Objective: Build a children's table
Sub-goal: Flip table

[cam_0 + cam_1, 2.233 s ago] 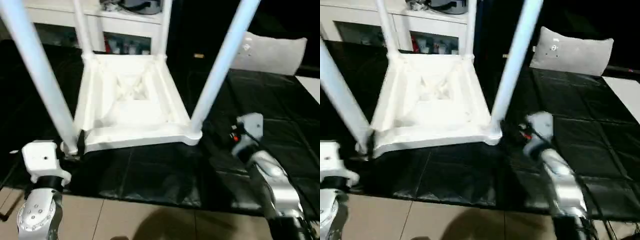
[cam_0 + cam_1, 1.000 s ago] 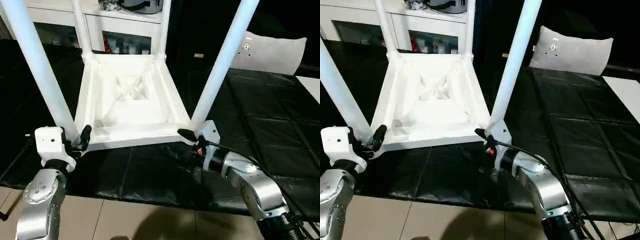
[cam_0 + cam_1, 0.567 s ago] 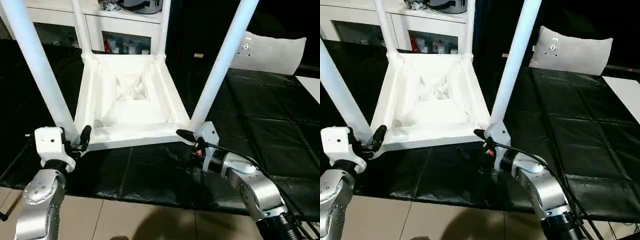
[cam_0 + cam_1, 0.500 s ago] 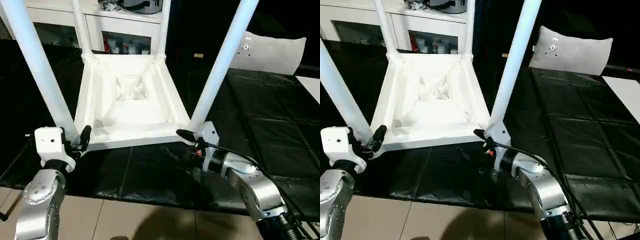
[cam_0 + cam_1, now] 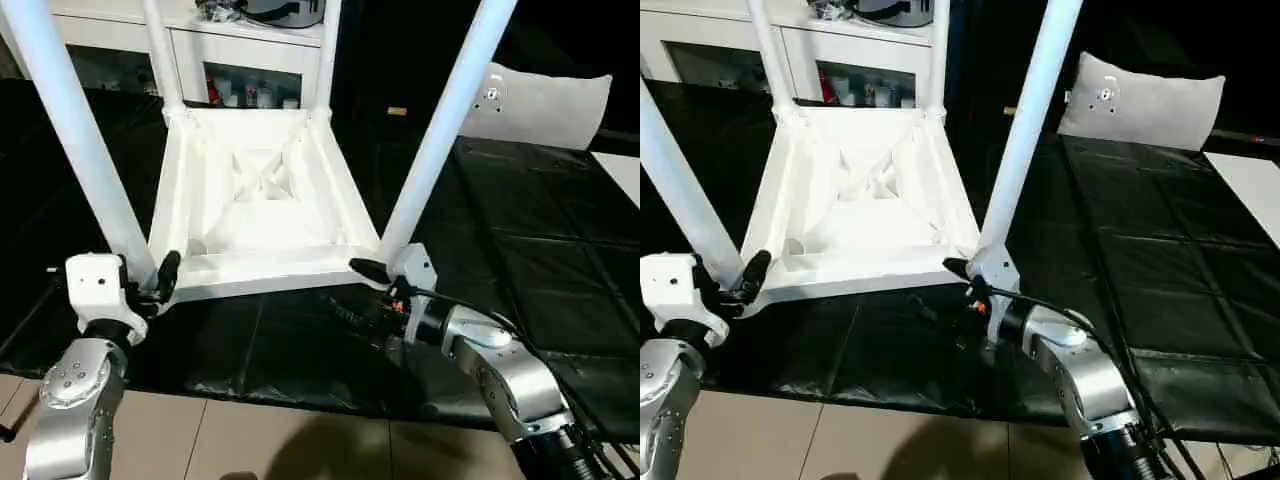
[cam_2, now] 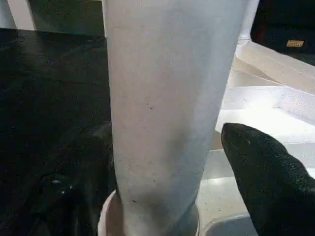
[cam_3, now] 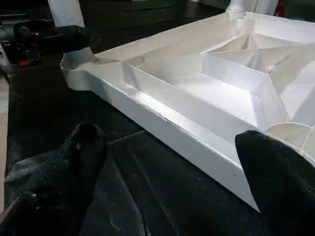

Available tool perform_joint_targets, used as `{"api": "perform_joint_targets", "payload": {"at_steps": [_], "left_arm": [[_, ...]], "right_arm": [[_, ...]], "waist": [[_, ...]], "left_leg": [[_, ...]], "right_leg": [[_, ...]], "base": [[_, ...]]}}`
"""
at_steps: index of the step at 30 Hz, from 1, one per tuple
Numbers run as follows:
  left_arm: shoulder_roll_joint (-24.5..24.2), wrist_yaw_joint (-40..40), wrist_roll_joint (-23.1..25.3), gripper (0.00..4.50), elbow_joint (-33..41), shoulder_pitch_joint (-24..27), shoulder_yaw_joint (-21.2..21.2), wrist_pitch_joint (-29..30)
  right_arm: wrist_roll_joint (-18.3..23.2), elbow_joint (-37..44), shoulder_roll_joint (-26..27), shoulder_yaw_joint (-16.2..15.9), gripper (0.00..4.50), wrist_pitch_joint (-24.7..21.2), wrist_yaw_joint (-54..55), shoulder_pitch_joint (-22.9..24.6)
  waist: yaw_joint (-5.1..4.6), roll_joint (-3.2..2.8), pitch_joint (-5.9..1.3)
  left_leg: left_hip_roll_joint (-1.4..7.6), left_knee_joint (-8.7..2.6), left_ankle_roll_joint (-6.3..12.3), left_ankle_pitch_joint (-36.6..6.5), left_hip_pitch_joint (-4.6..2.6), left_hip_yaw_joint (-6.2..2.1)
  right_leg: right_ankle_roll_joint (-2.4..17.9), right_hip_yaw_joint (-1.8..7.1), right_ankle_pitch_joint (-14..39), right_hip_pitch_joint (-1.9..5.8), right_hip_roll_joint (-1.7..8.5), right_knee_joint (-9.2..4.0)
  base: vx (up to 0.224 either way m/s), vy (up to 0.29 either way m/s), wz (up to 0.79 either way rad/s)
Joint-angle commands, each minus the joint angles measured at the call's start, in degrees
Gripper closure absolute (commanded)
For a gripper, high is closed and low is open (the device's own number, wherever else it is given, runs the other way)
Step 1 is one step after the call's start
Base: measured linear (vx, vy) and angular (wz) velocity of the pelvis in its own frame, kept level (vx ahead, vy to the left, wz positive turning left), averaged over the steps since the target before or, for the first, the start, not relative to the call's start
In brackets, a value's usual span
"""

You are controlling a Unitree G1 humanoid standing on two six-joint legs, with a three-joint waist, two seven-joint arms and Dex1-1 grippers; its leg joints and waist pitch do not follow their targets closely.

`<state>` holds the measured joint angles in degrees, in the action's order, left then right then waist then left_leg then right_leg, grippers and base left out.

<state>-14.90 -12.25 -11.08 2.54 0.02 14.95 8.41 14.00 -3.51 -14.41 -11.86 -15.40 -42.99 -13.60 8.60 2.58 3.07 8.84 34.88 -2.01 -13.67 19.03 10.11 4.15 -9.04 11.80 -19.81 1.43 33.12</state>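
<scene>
Left gripper [image 5: 150, 283] wide open, straddling table leg [image 6: 162, 108] base; right gripper [image 7: 167, 162] wide open astride tabletop [image 7: 206, 93] edge.

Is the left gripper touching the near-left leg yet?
Cannot tell. The left wrist view shows the left gripper straddling the leg, one finger close beside it, contact unclear.
</scene>
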Motion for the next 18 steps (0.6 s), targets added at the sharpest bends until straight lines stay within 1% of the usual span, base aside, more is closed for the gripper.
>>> {"api": "perform_joint_targets", "payload": {"at_steps": [1,2,3,4,11,14,18], "left_arm": [[-0.3,-0.6,-0.1,0.89,-0.5,0.4,0.3,-0.2],[-0.4,-0.6,-0.1,0.89,-0.6,0.4,0.3,-0.2],[-0.4,-0.7,-0.1,0.89,-0.6,0.4,0.3,-0.2],[-0.4,-0.7,-0.1,0.89,-0.5,0.4,0.3,-0.2],[-1.0,-1.1,-0.3,0.89,-0.8,0.6,0.3,-0.4],[-1.2,-1.3,-0.4,0.89,-1.0,0.6,0.4,-0.5],[-1.4,-1.6,-0.4,0.89,-1.2,0.6,0.4,-0.5]], "right_arm": [[0.0,-0.7,-0.3,0.1,0.0,0.6,-0.3,-0.5],[0.0,-0.8,-0.3,0.1,0.0,0.6,-0.3,-0.5],[0.0,-0.8,-0.3,0.1,0.0,0.6,-0.4,-0.5],[0.0,-0.8,-0.3,0.1,0.0,0.7,-0.5,-0.5],[-0.4,-0.8,-0.4,-0.3,0.0,0.9,-1.0,-0.2],[-0.3,-0.8,-0.4,-0.3,0.0,1.0,-1.0,-0.2],[-0.4,-0.9,-0.3,-0.3,0.0,1.1,-1.1,-0.2]], "waist": [[0.03,-0.93,-2.73],[-0.02,-0.71,-2.75],[0.04,-0.88,-2.74],[0.03,-0.9,-2.73],[0.04,-0.91,-2.71],[0.01,-1.02,-2.76],[0.02,-1.01,-2.73]], "left_leg": [[7.34,-5.13,1.62,-6.3,-0.11,-3.55],[7.41,-5.15,1.64,-6.2,-0.06,-3.54],[7.39,-5.13,1.64,-6.2,-0.06,-3.54],[7.44,-5.14,1.58,-6.2,-0.08,-3.56],[7.43,-5.21,1.39,-6.7,-0.06,-3.58],[7.49,-5.21,1.37,-6.4,-0.1,-3.62],[7.42,-5.22,1.28,-6.8,-0.13,-3.57]], "right_leg": [[2.3,6.37,12.6,1.98,10.56,-4.15],[2.4,6.38,12.4,2.03,10.59,-4.13],[2.5,6.39,12.3,2.01,10.68,-4.13],[2.5,6.4,12.3,1.97,10.63,-4.09],[2.5,6.42,12.5,2.03,10.7,-4.13],[2.7,6.41,11.5,1.98,10.59,-3.98],[2.7,6.42,12.1,1.99,10.67,-4.09]], "base": [[0.0,0.0,0.0],[0.0,0.0,0.0],[0.0,0.0,0.0],[0.0,0.0,0.0],[0.0,0.0,0.0],[0.0,0.0,0.0],[0.0,0.0,0.0]]}}
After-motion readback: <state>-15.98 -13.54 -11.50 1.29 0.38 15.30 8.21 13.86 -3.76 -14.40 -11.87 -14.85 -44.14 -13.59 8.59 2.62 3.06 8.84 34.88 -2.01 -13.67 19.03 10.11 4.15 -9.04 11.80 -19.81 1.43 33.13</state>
